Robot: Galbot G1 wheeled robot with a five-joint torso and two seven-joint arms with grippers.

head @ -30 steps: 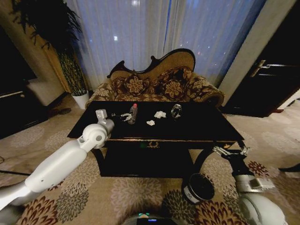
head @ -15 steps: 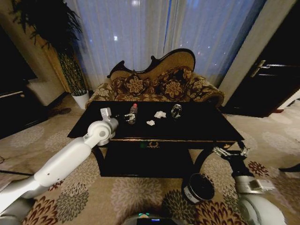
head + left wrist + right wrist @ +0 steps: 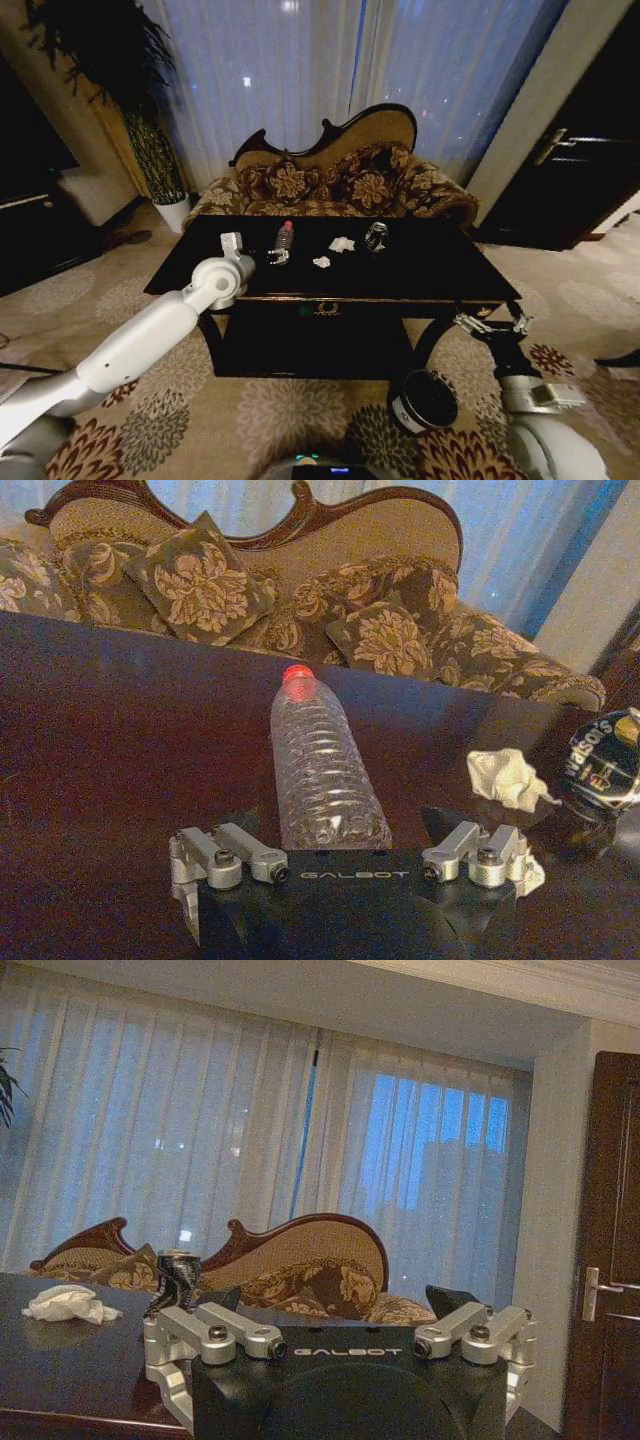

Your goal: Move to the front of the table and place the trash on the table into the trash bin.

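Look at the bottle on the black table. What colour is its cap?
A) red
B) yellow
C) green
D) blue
A: the clear bottle lying on the table, just ahead of the open left tool, has a red cap at its far end.

The left claw (image 3: 345,865) stands spread over the tabletop (image 3: 430,265), with bare surface on both sides of the bottle (image 3: 322,775) lying before it. To the right lie a paper lump (image 3: 508,777) and a shiny can-like piece (image 3: 600,762). The sofa (image 3: 340,180) closes off the far edge.
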